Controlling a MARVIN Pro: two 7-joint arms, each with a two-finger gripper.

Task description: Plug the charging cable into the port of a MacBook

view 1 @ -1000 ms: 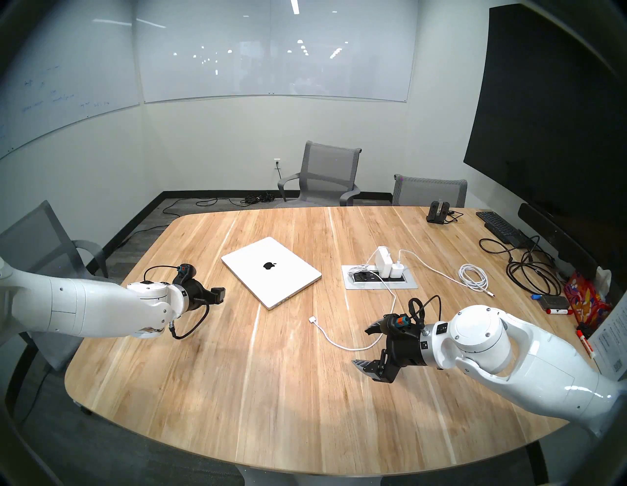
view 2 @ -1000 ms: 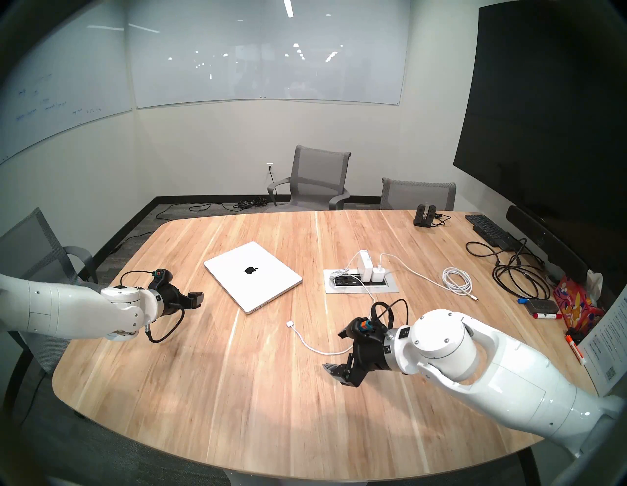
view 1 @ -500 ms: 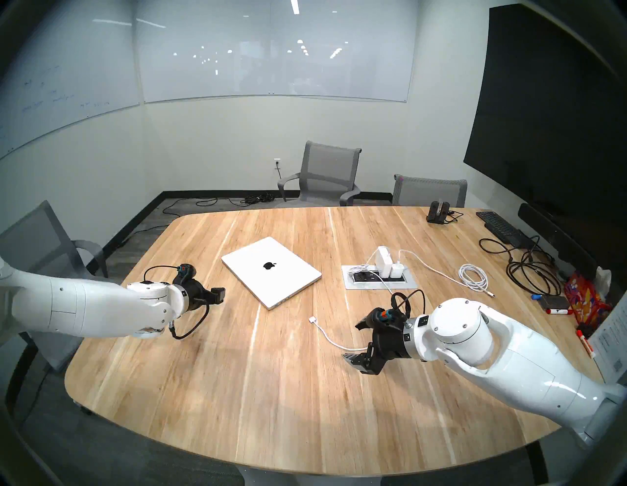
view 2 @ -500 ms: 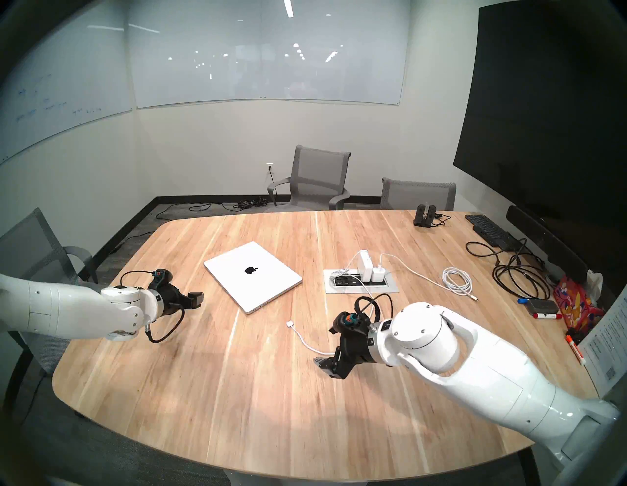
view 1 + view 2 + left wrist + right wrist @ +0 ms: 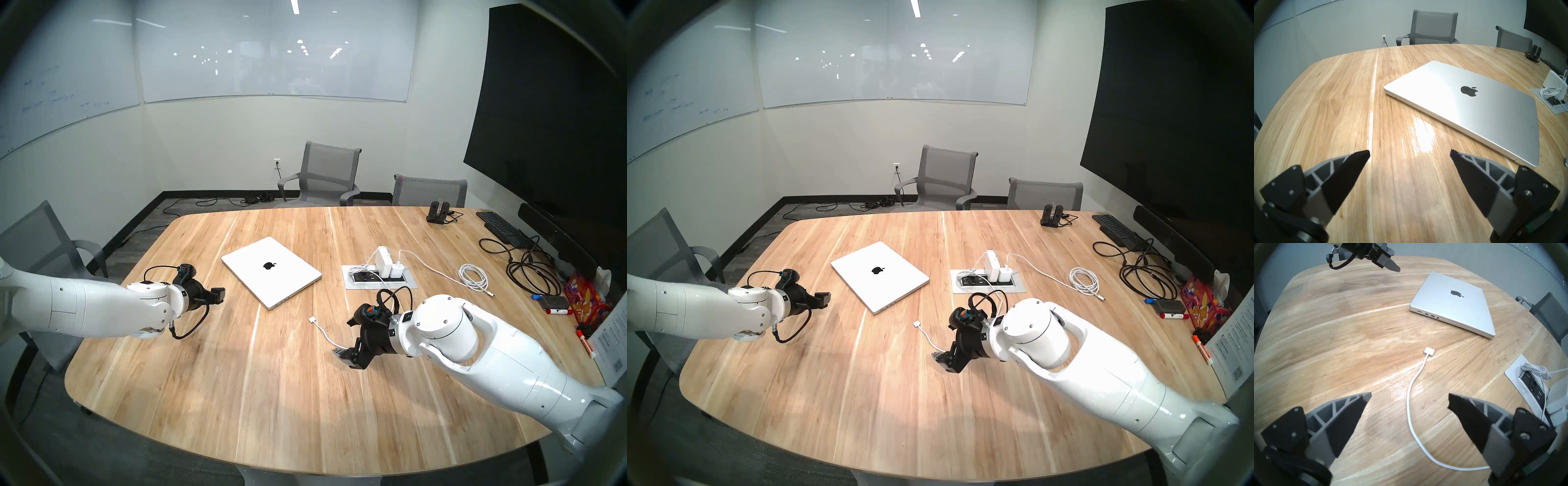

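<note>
White cord is what I am chasing: the charging cable (image 5: 1411,392) lies loose on the wooden desk (image 5: 237,390), its flat plug (image 5: 1428,351) resting near the middle, just off the MacBook's port edge and not yet lifted. Over the last second I have brought the right tool (image 5: 1409,401) in from the desk's right side toward the centre, and it now hangs above the curved run of cord with its jaws spread wide and nothing between them; in the head view its lower finger sits right at the bend of the cable. The plug itself is further ahead, toward the laptop, so I judge I am lined up on the cord and not on the connector. The MacBook (image 5: 270,271) is closed, lid up, and its row of ports faces the near edge of the desk, clear in the right wrist view. The left tool (image 5: 1410,155) has not budged; it hovers released and empty above bare wood on the left side, beside the laptop's near corner. The approach is nearly done; the grasp is not.
</note>
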